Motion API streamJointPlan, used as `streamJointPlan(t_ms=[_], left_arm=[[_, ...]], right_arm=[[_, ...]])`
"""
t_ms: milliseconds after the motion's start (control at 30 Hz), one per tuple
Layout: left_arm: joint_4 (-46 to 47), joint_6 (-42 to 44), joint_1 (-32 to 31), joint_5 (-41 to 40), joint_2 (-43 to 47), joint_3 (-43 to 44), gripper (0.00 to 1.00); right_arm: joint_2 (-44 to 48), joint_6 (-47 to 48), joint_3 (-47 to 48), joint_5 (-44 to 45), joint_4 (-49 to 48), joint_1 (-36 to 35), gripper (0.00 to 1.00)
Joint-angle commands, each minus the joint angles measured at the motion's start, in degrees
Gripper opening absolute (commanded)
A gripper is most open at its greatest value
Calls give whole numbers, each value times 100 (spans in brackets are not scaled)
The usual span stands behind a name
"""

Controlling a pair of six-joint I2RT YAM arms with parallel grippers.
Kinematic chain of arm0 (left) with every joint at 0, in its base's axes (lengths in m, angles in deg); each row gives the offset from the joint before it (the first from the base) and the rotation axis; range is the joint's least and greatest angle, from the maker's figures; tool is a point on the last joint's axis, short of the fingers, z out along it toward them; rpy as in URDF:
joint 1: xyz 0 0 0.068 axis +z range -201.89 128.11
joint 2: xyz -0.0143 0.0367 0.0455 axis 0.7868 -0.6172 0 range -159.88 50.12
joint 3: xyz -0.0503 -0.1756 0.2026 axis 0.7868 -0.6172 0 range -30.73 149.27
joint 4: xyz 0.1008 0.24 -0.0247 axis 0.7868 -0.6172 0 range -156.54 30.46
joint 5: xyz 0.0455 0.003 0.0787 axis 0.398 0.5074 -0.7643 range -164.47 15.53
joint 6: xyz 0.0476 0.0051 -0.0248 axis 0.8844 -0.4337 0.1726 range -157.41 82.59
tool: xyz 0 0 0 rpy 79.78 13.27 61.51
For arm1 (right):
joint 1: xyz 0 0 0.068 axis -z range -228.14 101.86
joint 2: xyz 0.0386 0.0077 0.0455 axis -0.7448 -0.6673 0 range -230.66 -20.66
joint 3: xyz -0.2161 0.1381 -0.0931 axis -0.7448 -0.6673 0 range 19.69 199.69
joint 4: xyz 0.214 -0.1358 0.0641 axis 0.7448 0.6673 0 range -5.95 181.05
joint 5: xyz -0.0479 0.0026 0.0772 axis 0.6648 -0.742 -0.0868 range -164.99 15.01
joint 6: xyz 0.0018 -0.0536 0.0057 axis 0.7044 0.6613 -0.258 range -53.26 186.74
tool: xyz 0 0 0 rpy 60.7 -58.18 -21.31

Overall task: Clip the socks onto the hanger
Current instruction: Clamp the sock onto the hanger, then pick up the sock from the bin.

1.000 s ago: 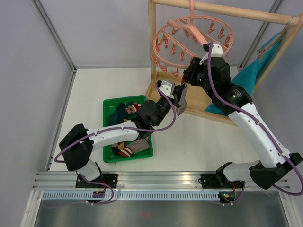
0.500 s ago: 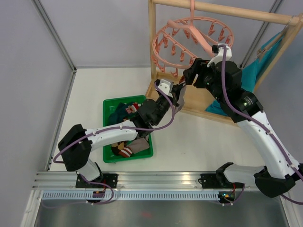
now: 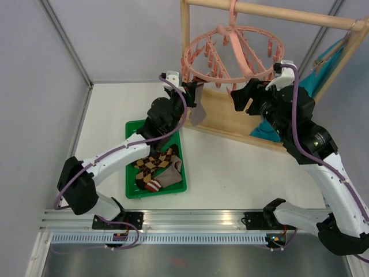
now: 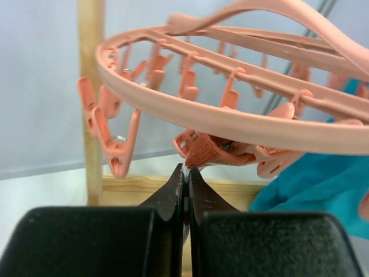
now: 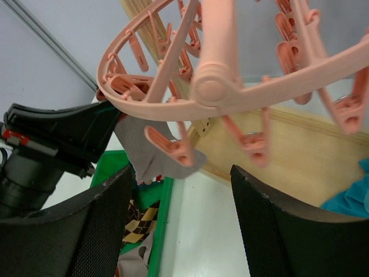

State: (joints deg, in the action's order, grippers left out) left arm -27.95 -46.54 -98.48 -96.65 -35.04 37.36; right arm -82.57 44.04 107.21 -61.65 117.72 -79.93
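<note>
Left pincer [image 4: 184,173] is clenched on the grey sock [image 5: 144,150], its edge already clipped in a peg [image 4: 204,153] just under the hanger [image 4: 242,124] rim — my right pincer [image 3: 241,99] gapes beside that rim. The peg holds the cloth, so I'd let go with the left next.

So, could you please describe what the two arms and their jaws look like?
Both the left arm and right arm have white links with black joint housings and black bases. A purple cable loops along each. The jaws are black, broad and tapered, with finely textured faces.
</note>
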Motion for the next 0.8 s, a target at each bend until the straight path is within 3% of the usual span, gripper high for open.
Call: streamJointPlan(t_ms=[0, 333, 633, 767], left_arm=[[-601, -397, 211, 134, 220, 397, 2], [-2374, -915, 764, 363, -333, 1627, 2], [-2931, -1373, 1090, 898, -545, 1874, 2], [-2957, -1381, 1099, 1118, -519, 1830, 8]], right_arm=[[170, 72, -60, -42, -1, -29, 75], [372, 125, -315, -200, -10, -38, 76], [461, 213, -578, -341, -62, -29, 76], [504, 266, -693, -446, -115, -38, 77]])
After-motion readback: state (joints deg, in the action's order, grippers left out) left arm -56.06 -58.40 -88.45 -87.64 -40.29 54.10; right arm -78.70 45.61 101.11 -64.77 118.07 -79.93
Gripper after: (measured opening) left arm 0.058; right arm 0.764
